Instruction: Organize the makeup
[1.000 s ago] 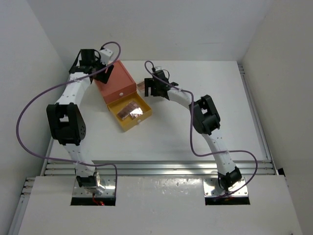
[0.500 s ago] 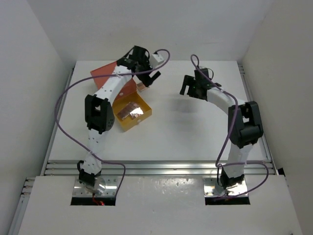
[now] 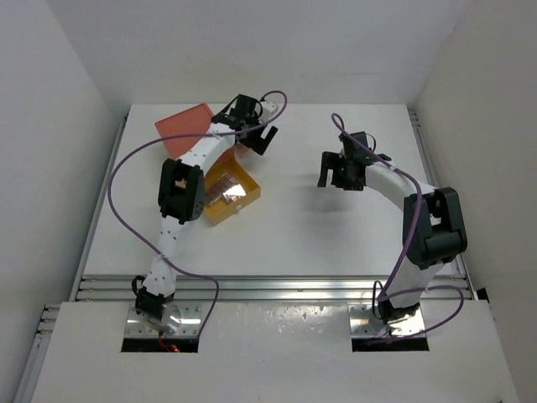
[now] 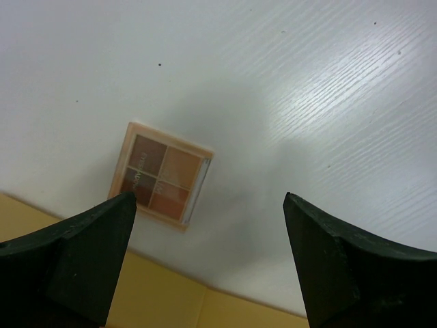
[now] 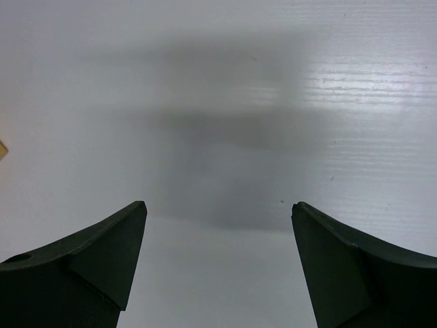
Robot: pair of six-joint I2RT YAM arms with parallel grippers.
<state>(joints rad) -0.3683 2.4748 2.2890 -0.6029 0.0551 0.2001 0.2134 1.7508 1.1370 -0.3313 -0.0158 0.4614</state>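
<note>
1. The desk [image 3: 294,235] is a white board with a faint wood grain. Plain white walls [image 3: 252,50] close it in at the back and on both sides, and a metal rail [image 3: 277,287] runs along its near edge.
2. At the far left stands an orange box [image 3: 180,124]. Its yellow drawer [image 3: 237,210] is open, with flat palettes [image 3: 221,192] lying inside.
3. Another palette [image 4: 162,174], four brown and orange squares in a pale frame, lies flat on the bare desk just beside the drawer's yellow edge.
4. The left fingers [image 4: 75,260] hang above that palette, spread wide and holding nothing.
5. The right fingers [image 5: 355,273] are equally wide apart and empty. They are over bare desk right of centre, where only a soft grey shadow falls.
</note>
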